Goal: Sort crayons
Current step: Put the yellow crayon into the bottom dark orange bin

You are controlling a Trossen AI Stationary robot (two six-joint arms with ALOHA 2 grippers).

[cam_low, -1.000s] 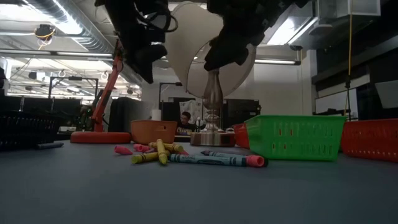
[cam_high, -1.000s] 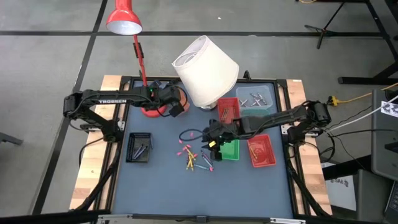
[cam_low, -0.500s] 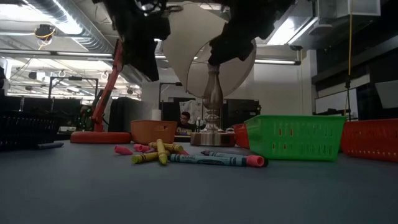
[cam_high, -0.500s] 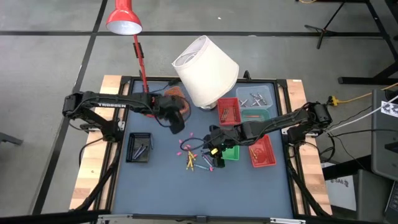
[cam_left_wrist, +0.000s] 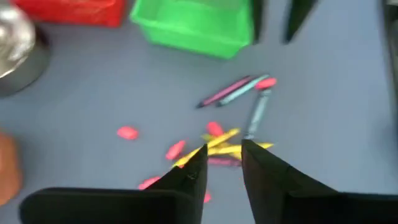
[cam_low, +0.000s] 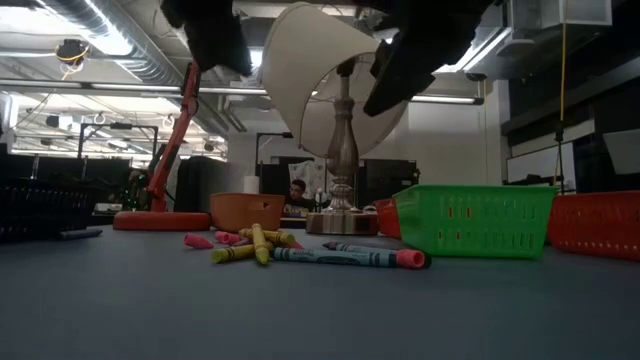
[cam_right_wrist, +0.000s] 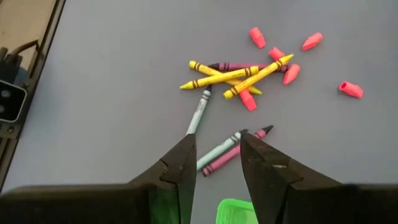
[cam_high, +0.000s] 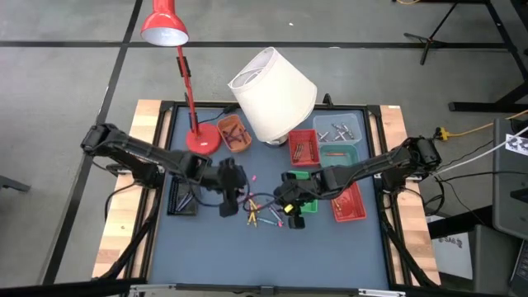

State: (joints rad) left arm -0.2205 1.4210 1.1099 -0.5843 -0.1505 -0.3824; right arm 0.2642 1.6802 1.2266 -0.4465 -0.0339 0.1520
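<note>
Crayons lie loose in a small pile on the blue worktop, just beside the green tray on its lamp-side. Pile is mixed: crossed yellow sticks, a grey-blue one, a dark pink one and several short pink stubs. Left tool hangs over the worktop just beside the pile, on the side away from the green tray; its wrist view shows the fingers apart with a narrow gap, nothing between them, yellow crayons right ahead. Right tool hovers at the pile's edge nearest the green tray, touching nothing; fingers apart, empty, grey-blue and pink sticks lying in front of the gap. Neither tool carries a crayon. Beyond the green tray: red tray beside it, another red tray and a clear tray near the white lampshade. Black tray sits well apart from the green one, past the left tool. Orange bowl next to the red desk lamp's base.
</note>
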